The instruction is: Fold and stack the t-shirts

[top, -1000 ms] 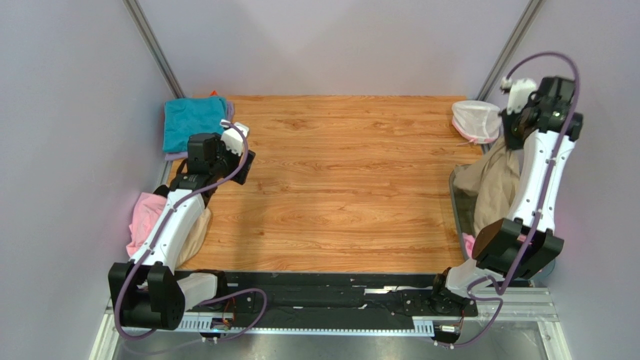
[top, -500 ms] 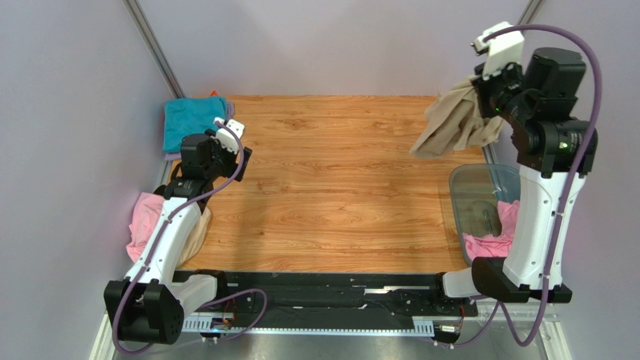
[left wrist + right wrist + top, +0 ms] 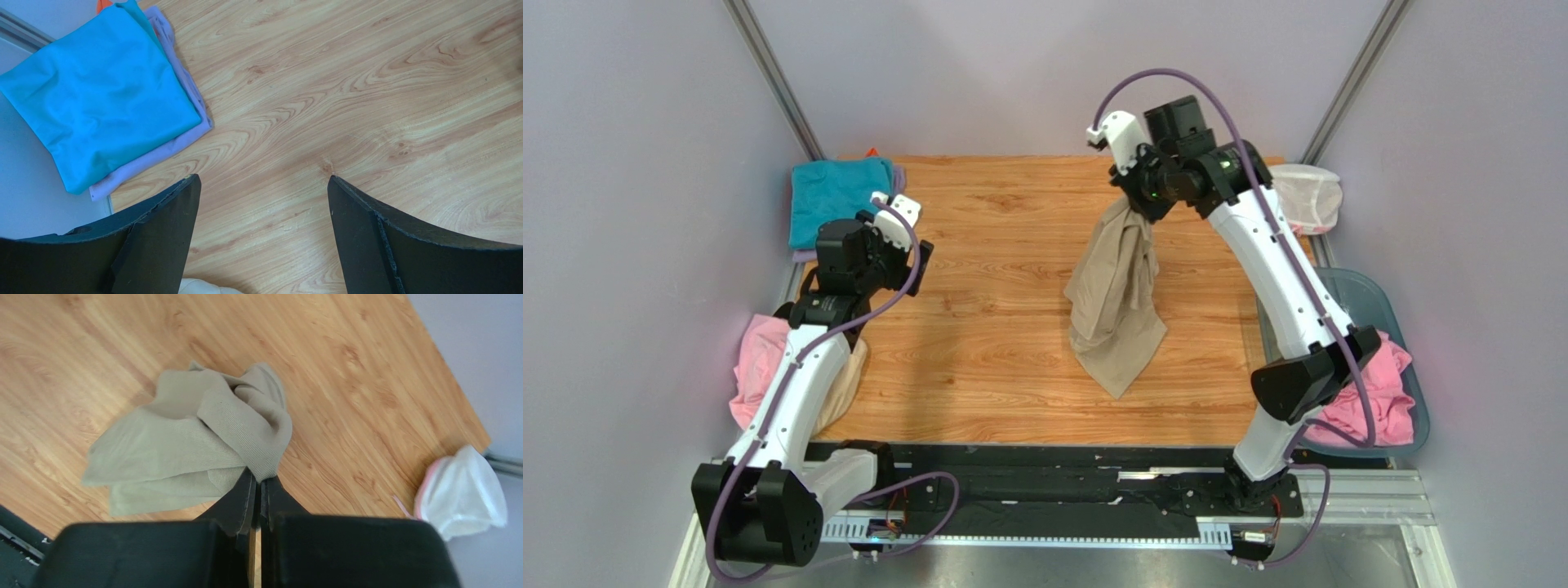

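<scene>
A tan-beige t-shirt (image 3: pixel 1119 298) hangs bunched over the middle of the table, its lower end near the wood. My right gripper (image 3: pixel 1133 200) is shut on its top; the right wrist view shows the tan cloth (image 3: pixel 202 435) pinched at the fingertips of the right gripper (image 3: pixel 259 478). A folded teal t-shirt (image 3: pixel 836 196) lies on a lilac one at the far left corner; the left wrist view shows this teal t-shirt (image 3: pixel 98 98) over the lilac t-shirt (image 3: pixel 178 79). My left gripper (image 3: pixel 895 240) hovers open just right of that stack, and the left gripper (image 3: pixel 264 184) has only bare wood between its fingers.
A white net pouch (image 3: pixel 1308 196) lies at the far right corner. A clear bluish tub (image 3: pixel 1369 294) beside the table's right edge holds pink cloth (image 3: pixel 1382 392). More pink cloth (image 3: pixel 759 361) hangs off the left edge by the left arm.
The right arm has lifted the tan-beige t-shirt out of the tub area and swung it left over the table's middle. The left arm has barely moved.
</scene>
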Robot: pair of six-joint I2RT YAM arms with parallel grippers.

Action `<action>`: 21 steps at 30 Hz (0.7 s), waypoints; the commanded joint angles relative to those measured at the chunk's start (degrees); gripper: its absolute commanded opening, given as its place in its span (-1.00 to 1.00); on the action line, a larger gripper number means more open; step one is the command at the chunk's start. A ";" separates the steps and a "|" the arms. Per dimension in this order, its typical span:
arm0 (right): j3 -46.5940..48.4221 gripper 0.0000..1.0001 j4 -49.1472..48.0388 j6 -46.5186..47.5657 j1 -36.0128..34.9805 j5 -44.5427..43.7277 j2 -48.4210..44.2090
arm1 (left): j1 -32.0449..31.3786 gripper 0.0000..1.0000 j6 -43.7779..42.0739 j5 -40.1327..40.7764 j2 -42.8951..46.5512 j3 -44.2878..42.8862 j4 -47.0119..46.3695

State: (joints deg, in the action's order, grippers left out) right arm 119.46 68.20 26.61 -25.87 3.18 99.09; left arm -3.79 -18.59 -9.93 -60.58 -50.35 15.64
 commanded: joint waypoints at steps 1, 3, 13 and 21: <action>-1.50 -1.00 -7.02 -2.26 -1.82 4.02 0.40 | -0.51 0.69 -0.48 -0.79 0.81 0.16 0.01; -3.26 -0.78 -10.00 -2.53 -2.34 2.81 1.54 | -0.69 0.69 -0.57 -1.05 0.64 0.25 0.09; -22.32 0.70 -17.75 -3.94 -2.35 -14.16 0.67 | -8.59 0.71 -3.56 -9.48 -3.40 -2.29 3.79; -35.61 0.75 -22.33 -6.39 0.37 -16.19 -5.74 | -24.48 0.71 -4.61 -6.78 -18.06 -10.28 2.82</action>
State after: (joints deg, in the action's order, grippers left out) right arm 85.17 50.52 22.57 -27.55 -10.17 99.42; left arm -22.11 -21.19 -16.93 -72.62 -55.11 19.53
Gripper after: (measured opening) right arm 0.867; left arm 0.854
